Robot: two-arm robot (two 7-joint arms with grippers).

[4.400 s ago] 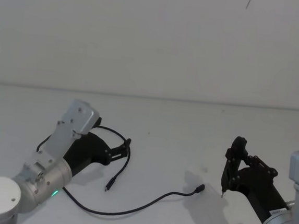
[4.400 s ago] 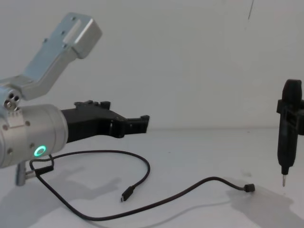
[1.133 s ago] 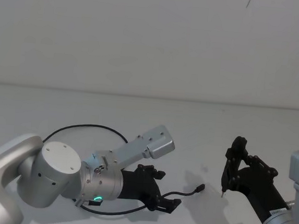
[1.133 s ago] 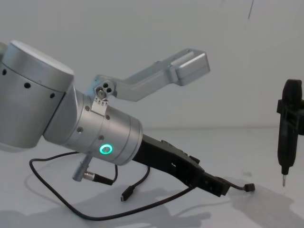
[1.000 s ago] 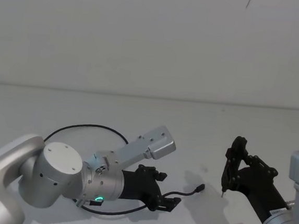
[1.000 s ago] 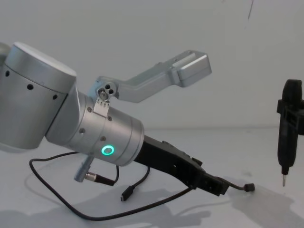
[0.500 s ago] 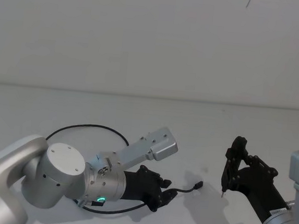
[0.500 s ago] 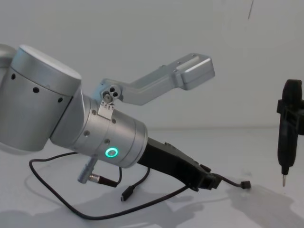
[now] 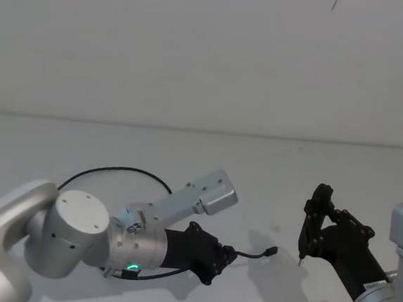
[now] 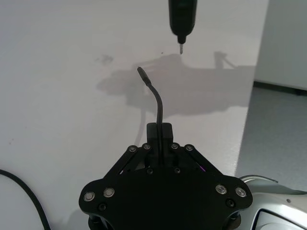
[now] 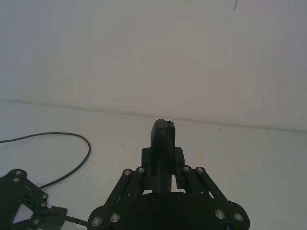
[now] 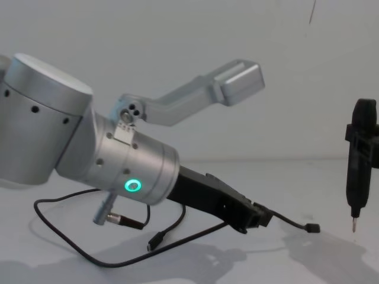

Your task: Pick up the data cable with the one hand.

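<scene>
The left gripper [image 12: 260,216] reaches low over the table [image 9: 208,159], angled down toward the right. Its fingers [image 10: 167,132] are pressed together on the cable [image 10: 159,108], a little way back from one plug [image 12: 314,228]. That short end juts out past the fingertips. The rest runs back under the arm in loose loops on the table, with the other plug [image 12: 155,241] lying there too. The right gripper [image 11: 163,160] stands well apart at the right, clamped on an upright pen tool [image 12: 359,160].
</scene>
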